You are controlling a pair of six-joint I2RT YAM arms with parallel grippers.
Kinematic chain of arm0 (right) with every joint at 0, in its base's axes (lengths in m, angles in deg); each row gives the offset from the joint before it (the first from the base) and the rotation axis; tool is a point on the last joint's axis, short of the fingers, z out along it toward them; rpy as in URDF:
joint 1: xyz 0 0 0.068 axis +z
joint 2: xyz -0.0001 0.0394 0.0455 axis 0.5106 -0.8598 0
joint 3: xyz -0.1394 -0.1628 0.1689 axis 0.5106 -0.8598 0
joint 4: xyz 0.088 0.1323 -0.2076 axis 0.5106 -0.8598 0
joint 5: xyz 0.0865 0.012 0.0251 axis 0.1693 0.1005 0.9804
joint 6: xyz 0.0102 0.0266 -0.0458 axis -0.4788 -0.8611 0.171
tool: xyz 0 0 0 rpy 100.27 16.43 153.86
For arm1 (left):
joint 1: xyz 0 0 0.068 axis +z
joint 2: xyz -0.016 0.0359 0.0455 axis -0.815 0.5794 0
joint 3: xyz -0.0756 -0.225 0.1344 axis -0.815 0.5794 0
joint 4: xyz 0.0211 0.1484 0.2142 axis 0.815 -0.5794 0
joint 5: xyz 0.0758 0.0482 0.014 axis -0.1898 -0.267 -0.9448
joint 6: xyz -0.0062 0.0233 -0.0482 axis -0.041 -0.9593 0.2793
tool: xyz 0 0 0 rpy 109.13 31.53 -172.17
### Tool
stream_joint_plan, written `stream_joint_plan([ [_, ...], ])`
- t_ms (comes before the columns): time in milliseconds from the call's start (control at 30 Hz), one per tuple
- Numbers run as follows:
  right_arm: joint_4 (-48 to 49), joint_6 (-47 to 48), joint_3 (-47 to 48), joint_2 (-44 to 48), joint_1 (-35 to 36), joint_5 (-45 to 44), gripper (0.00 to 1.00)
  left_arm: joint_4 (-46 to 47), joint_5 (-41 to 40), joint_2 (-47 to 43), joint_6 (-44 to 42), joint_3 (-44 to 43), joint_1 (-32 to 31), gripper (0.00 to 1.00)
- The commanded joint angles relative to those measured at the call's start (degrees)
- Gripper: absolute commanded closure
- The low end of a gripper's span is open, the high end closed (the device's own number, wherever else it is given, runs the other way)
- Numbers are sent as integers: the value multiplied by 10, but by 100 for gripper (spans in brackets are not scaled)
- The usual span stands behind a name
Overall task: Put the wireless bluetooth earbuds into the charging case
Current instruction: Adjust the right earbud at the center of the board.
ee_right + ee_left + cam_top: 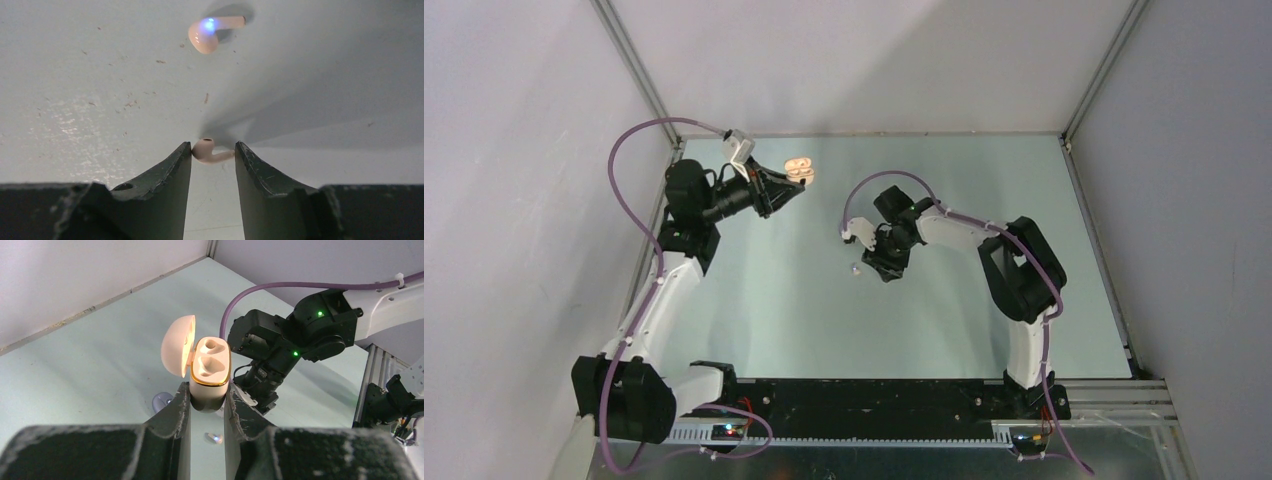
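A cream charging case with a gold rim has its lid swung open and both sockets empty. My left gripper is shut on its lower body and holds it above the table, at the back left in the top view. My right gripper points down at the table with its jaws apart. A cream-beige earbud lies between its fingertips, with the head against the left tip and the stem end at the right tip. A second cream earbud, showing a blue light, lies on the table beyond it.
A rounded purple object rests on the table beside the right gripper, partly hidden by a finger. Grey walls and metal frame posts close in the pale green table. The right arm hangs just beyond the held case.
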Motion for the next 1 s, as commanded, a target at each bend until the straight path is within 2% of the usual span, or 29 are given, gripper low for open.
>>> stream_joint_plan([
  [0, 11, -6, -2, 27, -16, -29, 59, 6, -6, -9, -4, 5, 4, 100],
  [333, 1, 48, -1, 46, -89, -55, 61, 9, -7, -1, -3, 4, 3, 100],
  [567, -9, 31, 5, 57, -123, -60, 61, 9, -6, 4, -2, 1, 5, 100],
  [633, -18, -30, 20, 63, -128, -46, 62, 9, -6, 5, -2, 1, 4, 100],
  [800, -55, -305, 46, 65, -141, 12, 63, 7, -5, 10, 1, -6, 4, 100],
  [867, -68, -369, 56, 55, -138, 33, 61, 4, -6, 10, 0, -9, 4, 100],
  [967, -84, -399, 89, 21, -128, 43, 60, -6, -8, 7, -6, -10, 3, 100],
])
